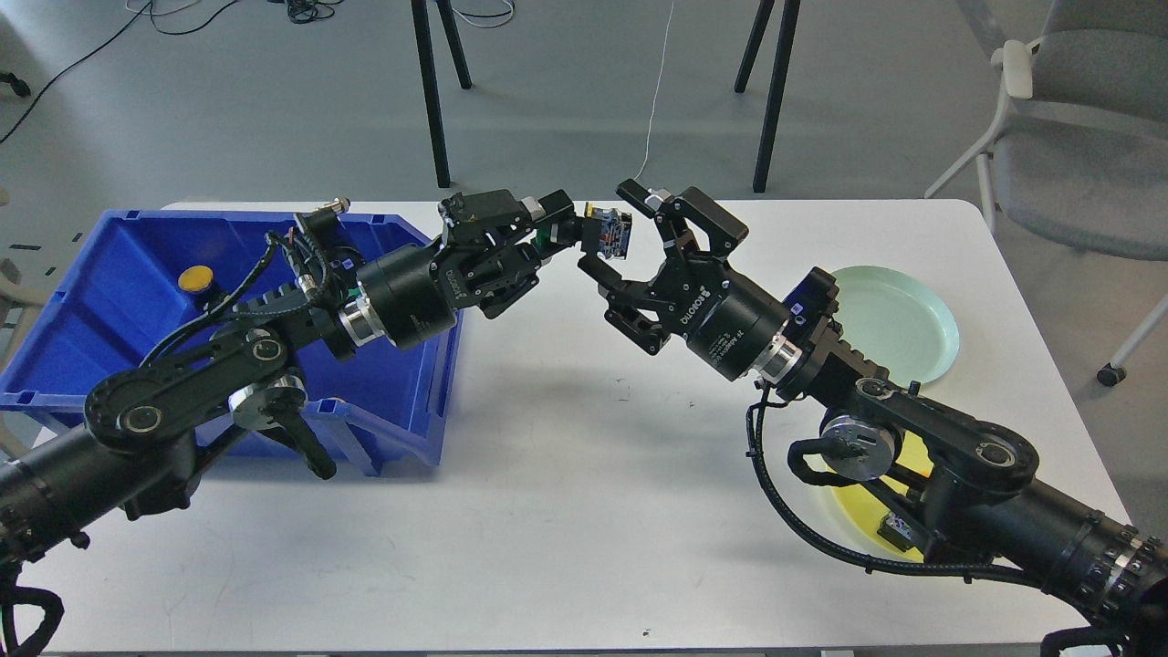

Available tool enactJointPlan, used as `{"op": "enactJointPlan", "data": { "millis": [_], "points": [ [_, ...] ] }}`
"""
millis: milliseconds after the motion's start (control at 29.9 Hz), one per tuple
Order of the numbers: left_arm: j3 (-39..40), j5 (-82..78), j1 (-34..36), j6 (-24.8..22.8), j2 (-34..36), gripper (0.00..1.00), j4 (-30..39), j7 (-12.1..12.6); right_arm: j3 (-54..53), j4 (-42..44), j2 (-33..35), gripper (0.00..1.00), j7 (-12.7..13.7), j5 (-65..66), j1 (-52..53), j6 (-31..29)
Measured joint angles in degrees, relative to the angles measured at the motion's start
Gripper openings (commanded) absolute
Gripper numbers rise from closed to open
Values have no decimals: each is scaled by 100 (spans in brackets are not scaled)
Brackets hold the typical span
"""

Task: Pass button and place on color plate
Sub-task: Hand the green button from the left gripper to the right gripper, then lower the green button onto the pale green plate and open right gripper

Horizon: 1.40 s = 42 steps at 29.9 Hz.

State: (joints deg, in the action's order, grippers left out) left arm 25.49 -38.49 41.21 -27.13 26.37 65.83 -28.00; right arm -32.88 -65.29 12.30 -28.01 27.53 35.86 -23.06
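The button (609,234), upper centre of the frame, looks small, rigid and light; we would take it by its free side. Our left end effector (573,230) clamps it; our right end effector (613,230) stands spread around it.

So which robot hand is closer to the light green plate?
The right one. The right gripper is above the table's middle, with the light green plate just beside its arm. The left gripper, holding the button, reaches in from the blue bin side, farther away.
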Motion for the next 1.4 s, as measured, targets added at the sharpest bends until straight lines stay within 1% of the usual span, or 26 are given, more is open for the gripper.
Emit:
{"op": "enactJointPlan", "data": {
  "millis": [167,200,234,334,501,568,601,635,668,702,802,902,1069,1169,1303,1403],
  "points": [
    [-7,0,0,-5,0,14,0,0,18,23,2,37,1,150,11,14],
    [-8,0,0,-7,0,13,0,0,22,24,4,30,2,211,11,14],
    [-9,0,0,-9,0,14,0,0,25,26,8,20,2,266,11,10],
    [-15,-6,-2,-13,0,14,0,0,28,26,9,5,4,372,11,11],
    [-17,-8,-7,-18,1,15,0,-2,20,25,-32,2,4,383,6,37],
    [-17,-8,-8,-18,1,21,0,-1,15,23,-50,1,4,375,-7,41],
    [-17,-8,-8,-18,1,26,0,-2,12,20,-54,1,4,371,-12,42],
    [-17,-9,-8,-17,1,40,0,-1,6,16,-56,1,4,370,-21,43],
    [-16,-9,-8,-14,0,58,0,-1,1,13,-56,1,4,369,-27,44],
    [-13,-10,-8,-9,-2,73,0,-1,-2,10,-56,1,4,367,-30,45],
    [24,-10,-10,-3,-12,82,0,0,-13,-5,-50,1,0,358,-41,47],
    [55,14,-16,-3,-16,87,0,2,-44,-19,-32,1,-2,347,-66,46],
    [62,19,-16,-24,-13,89,0,1,-100,-42,-5,1,-2,337,-126,52],
    [62,20,-16,-13,-10,90,-4,1,-390,-137,87,1,-2,324,-305,64],
    [63,29,-16,-6,-7,90,-43,1,-1248,-407,667,1,-1,315,-893,258],
    [63,38,-16,-13,-13,90,-67,1,-1556,-415,1353,1,1,401,-1309,831]
  ]
}}
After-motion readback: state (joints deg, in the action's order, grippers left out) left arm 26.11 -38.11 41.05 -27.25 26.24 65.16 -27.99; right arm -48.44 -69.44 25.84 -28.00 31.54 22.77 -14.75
